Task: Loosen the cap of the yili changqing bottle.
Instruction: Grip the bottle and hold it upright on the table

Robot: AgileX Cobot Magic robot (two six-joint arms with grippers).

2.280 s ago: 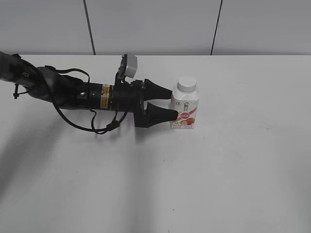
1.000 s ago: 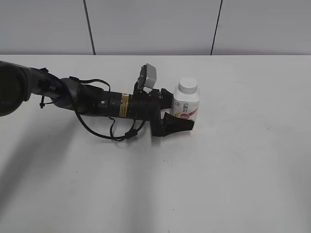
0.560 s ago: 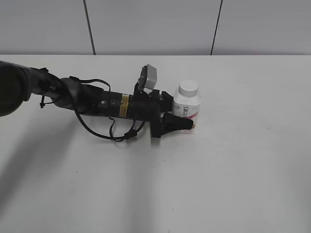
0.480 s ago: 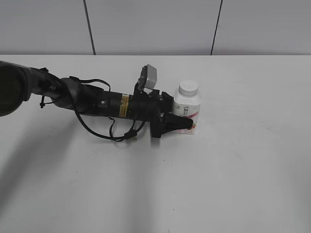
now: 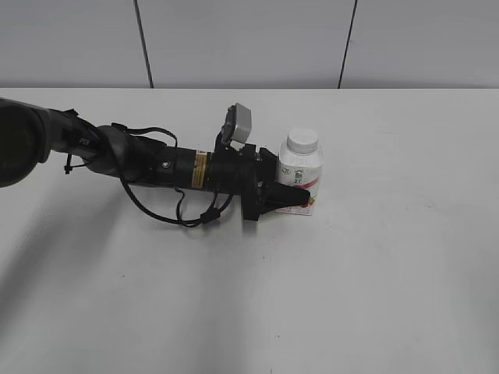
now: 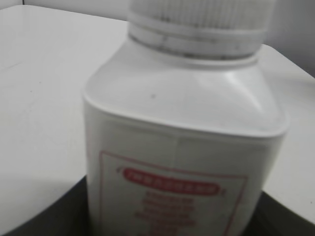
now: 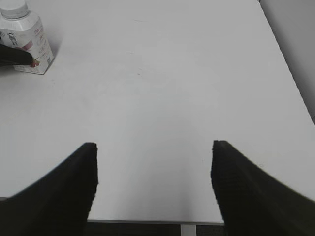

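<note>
white table | left hand pinching bottle | cap exposed | right hand spread

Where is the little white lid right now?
In the exterior view the cap sits on top of the yili changqing bottle, a bit right of the table's middle, just above the left gripper squeezing the bottle's body.

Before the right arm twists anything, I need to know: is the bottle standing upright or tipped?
Upright. The bottle stands on its base on the table, cap on top, left gripper clamped around its body.
</note>
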